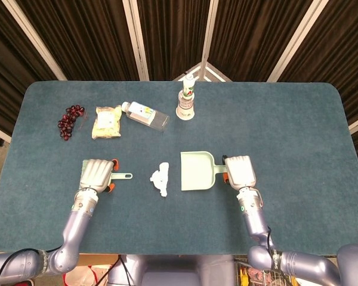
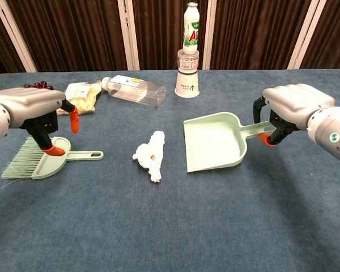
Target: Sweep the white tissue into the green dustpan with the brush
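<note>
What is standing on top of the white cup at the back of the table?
A small bottle with a green label stands upright on the white cup. Whether the cup holds anything inside cannot be seen, because the bottle covers its top.

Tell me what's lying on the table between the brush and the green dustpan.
The crumpled white tissue lies between the brush and the green dustpan, nearer the dustpan's open edge. Only bare tabletop surrounds it; both views show this.
</note>
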Motion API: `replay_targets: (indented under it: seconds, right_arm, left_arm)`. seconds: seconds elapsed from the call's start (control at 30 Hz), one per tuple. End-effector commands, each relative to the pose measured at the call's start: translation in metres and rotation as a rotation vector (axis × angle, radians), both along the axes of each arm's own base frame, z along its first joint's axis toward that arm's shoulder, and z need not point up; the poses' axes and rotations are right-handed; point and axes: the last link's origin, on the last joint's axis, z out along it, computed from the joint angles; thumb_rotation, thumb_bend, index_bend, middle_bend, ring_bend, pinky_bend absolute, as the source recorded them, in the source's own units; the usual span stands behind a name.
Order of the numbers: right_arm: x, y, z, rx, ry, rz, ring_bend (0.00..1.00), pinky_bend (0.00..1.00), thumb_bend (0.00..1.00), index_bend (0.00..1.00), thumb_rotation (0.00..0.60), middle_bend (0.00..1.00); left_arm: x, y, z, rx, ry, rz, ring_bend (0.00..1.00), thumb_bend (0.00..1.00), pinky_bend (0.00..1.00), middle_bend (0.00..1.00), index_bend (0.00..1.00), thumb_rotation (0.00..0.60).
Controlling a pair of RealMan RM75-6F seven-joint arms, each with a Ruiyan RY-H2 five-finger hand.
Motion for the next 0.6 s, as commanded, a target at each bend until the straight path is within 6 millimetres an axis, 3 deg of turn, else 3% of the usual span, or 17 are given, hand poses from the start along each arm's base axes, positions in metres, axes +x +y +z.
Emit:
replay_targets:
  seconds: [0.03,0.6]
  right_arm:
    - [-0.001,0.0,0.0,0.001,0.002,0.001,0.92,0.87,0.38,0.6,0.6,0.94]
    - [-0.006,-0.006,-0.001,0.004,0.011,-0.001,0.92,0.87,0.38,0.6,0.6,0.94]
  left_arm:
    - [0.002,0.004,-0.007,0.003,0.025,0.014,0.92,0.32,0.9,0.96,0.42,0.6]
    - [-0.005,0.02,-0.035,-0.003,0.073,0.057,0.92,0.35,0.9,0.96,0.42,0.6]
